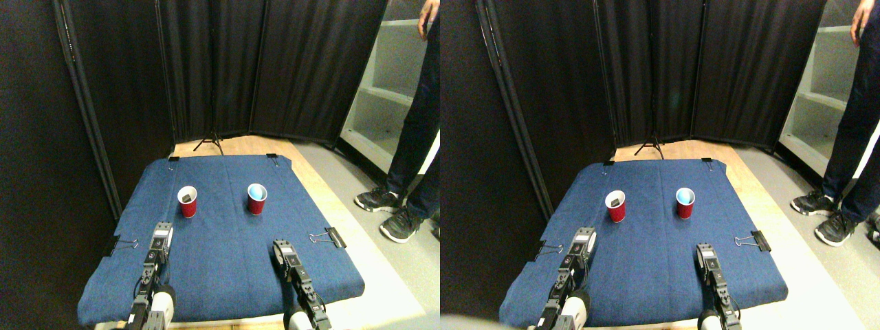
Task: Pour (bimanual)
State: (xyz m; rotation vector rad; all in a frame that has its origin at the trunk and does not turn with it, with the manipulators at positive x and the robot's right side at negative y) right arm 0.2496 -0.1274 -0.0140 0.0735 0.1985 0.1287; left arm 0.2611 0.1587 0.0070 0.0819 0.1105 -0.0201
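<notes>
Two red cups stand upright on the blue cloth. The left red cup has a dark object inside it. The right red cup shows a pale blue-white inside. My left gripper hangs over the cloth just below the left cup, apart from it. My right gripper sits lower and to the right of the right cup, a clear gap between them. Neither gripper holds anything.
Binder clips pin the cloth at its edges. Black curtains close off the back and left. A person in dark trousers and black shoes stands at the right, beside a white shelf.
</notes>
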